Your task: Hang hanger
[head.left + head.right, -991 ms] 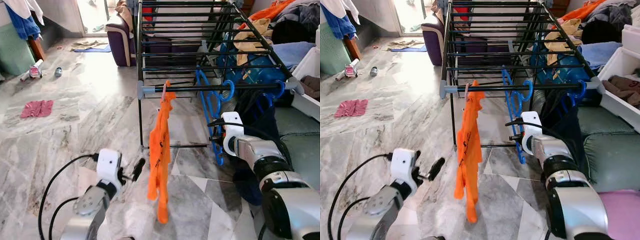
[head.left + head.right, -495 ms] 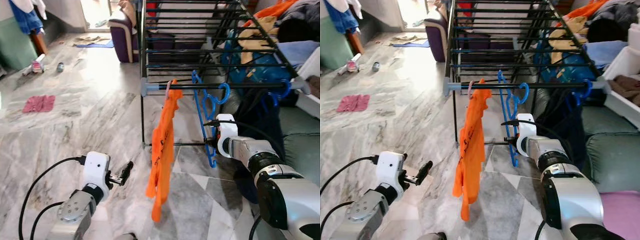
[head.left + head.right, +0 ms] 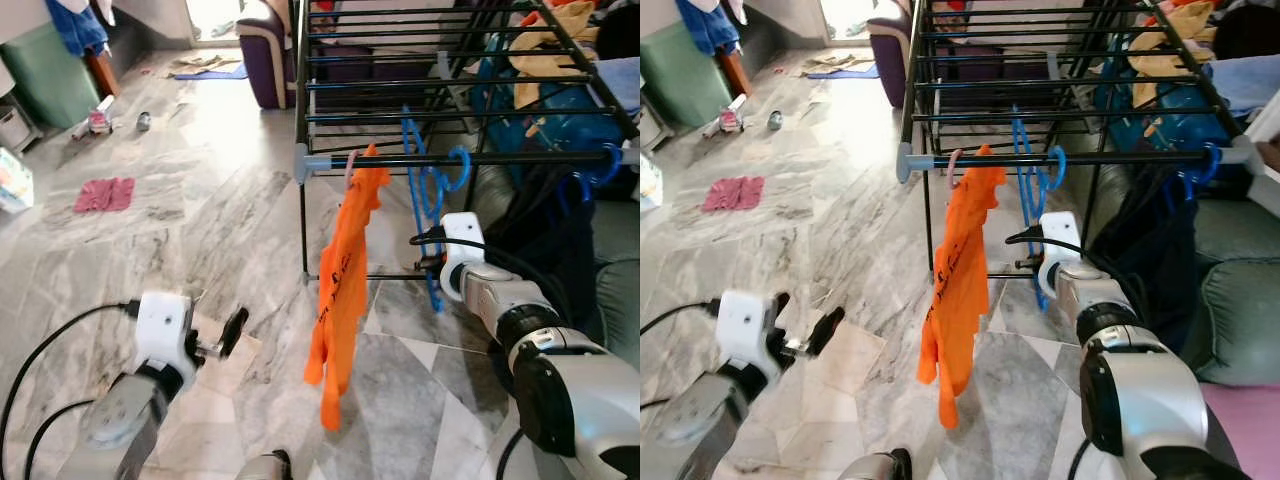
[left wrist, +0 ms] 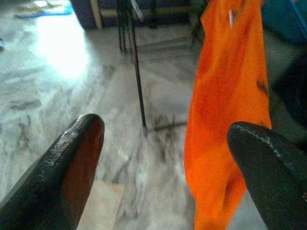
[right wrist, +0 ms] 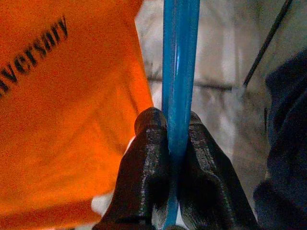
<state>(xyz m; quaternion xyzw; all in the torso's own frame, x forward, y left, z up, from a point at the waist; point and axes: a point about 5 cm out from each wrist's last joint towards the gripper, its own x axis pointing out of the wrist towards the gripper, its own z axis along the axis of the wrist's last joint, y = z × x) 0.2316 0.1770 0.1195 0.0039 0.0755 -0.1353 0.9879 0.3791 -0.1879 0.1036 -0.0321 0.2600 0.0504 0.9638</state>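
Note:
A blue hanger point(image 3: 424, 195) hangs at the front rail point(image 3: 520, 155) of the black drying rack, its hook point(image 3: 458, 166) curled over the rail. My right gripper point(image 3: 432, 266) is shut on the hanger's lower part; in the right wrist view the fingers point(image 5: 148, 158) pinch the blue bar point(image 5: 180, 57). An orange shirt point(image 3: 345, 285) hangs from the same rail just left of the hanger. My left gripper point(image 3: 232, 328) is open, low over the floor left of the shirt, its fingers point(image 4: 67, 163) wide apart.
A dark garment point(image 3: 548, 235) hangs on another blue hanger at the rail's right end. Clothes are piled behind the rack at the right. A purple seat point(image 3: 268, 60) stands at the back. A pink cloth point(image 3: 104, 193) lies on the marble floor at the left.
The whole view has shifted, so the camera moved. The right gripper keeps its hold on the blue hanger at the rail. The left gripper stays open and low.

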